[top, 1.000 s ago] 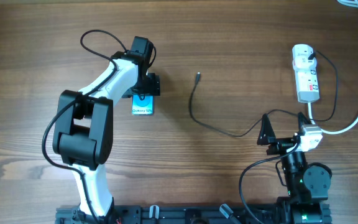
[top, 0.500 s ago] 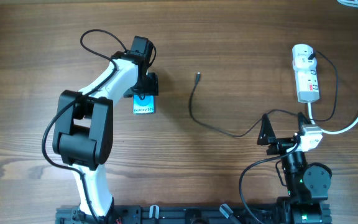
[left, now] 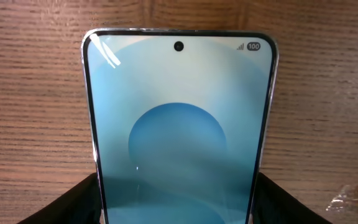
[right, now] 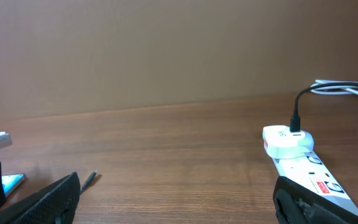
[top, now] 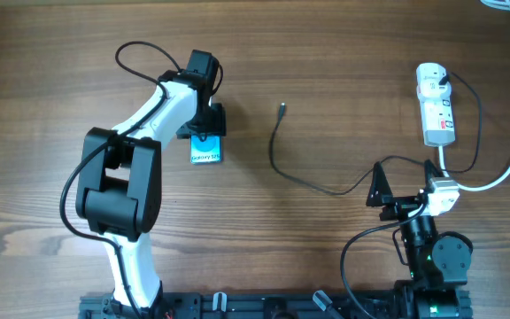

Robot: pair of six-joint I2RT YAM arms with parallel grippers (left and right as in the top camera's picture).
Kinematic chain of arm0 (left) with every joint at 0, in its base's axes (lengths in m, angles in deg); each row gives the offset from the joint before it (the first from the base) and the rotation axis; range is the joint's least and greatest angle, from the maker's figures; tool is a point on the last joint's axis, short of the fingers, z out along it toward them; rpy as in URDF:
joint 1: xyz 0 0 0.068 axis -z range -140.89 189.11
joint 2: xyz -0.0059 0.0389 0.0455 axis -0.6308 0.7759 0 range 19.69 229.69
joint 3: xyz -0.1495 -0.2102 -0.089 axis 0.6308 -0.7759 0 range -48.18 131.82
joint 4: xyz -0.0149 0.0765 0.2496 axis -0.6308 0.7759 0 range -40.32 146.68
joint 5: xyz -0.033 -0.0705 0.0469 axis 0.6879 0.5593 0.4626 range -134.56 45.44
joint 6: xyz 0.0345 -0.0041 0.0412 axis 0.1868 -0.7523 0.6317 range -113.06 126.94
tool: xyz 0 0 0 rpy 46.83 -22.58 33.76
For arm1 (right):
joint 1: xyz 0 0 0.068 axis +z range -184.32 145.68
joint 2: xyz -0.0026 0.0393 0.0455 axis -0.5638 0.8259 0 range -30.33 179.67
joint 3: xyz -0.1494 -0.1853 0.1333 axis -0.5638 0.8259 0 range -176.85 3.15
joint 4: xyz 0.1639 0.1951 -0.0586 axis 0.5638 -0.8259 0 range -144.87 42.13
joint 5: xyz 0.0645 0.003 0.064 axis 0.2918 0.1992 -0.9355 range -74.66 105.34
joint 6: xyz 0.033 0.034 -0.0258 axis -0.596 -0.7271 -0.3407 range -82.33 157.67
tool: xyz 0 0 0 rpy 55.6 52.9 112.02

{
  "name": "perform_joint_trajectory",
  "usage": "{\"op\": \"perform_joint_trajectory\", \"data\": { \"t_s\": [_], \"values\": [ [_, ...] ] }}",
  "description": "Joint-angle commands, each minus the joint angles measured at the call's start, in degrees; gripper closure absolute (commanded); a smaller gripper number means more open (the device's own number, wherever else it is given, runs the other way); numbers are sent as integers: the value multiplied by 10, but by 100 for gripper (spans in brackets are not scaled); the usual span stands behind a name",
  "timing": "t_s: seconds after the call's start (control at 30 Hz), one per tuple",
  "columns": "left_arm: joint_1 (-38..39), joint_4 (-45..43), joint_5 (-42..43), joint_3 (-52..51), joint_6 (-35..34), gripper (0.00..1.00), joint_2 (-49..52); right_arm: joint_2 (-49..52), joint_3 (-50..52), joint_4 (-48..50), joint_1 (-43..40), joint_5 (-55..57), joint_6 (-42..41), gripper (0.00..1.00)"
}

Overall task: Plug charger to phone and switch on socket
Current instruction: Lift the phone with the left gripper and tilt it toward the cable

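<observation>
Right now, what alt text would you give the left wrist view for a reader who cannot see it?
A phone with a lit teal-blue screen fills the view, its long edges held between the dark fingers of the left gripper. A wooden table lies behind it, and a battery reading of 100 shows at its top right corner.

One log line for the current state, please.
left gripper: closed on phone edges | right gripper: open, empty | charger: tip lying free, not in phone | socket: untouched
</observation>
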Motion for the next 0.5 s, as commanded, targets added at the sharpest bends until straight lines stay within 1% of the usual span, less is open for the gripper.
{"op": "perform_joint_trajectory", "data": {
  "t_s": [0.0,0.37,0.47],
  "values": [
    [-1,1,5,17,1,37,-27,-3,1,1,2,10,0,0],
    [-1,9,12,17,-19,37,-89,-3,1,1,2,10,0,0],
    [-1,9,22,18,-22,39,-111,-3,1,1,2,10,0,0]
  ]
}}
